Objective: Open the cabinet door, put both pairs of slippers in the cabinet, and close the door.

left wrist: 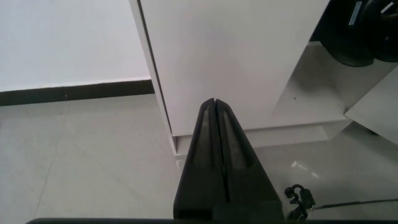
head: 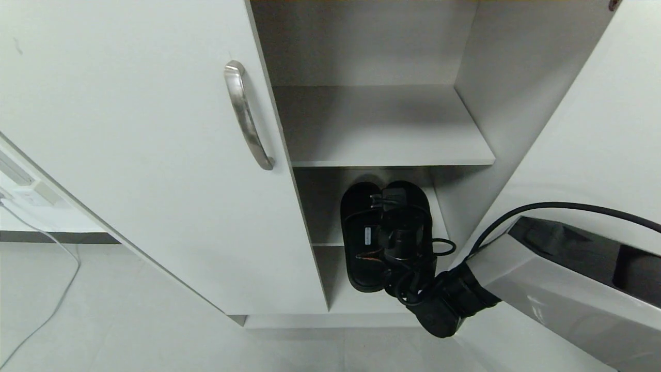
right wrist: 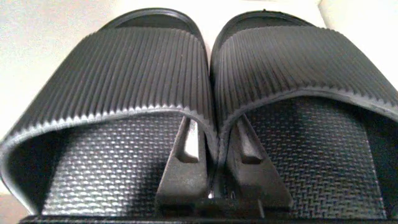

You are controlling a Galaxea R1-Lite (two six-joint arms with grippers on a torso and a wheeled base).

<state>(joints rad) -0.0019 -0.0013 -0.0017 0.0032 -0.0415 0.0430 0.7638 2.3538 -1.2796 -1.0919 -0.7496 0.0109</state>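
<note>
Held side by side in the air at the cabinet's bottom compartment are two black slippers, one pair (toes toward the back). The right gripper pinches their touching inner walls together, one finger inside each; its arm slants in from the right, past the open door. The left gripper, fingers pressed together on nothing, hangs low over the floor before the closed door with its one handle.

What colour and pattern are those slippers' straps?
The slippers are black, straps finely ribbed; clearest in right wrist view.
</note>
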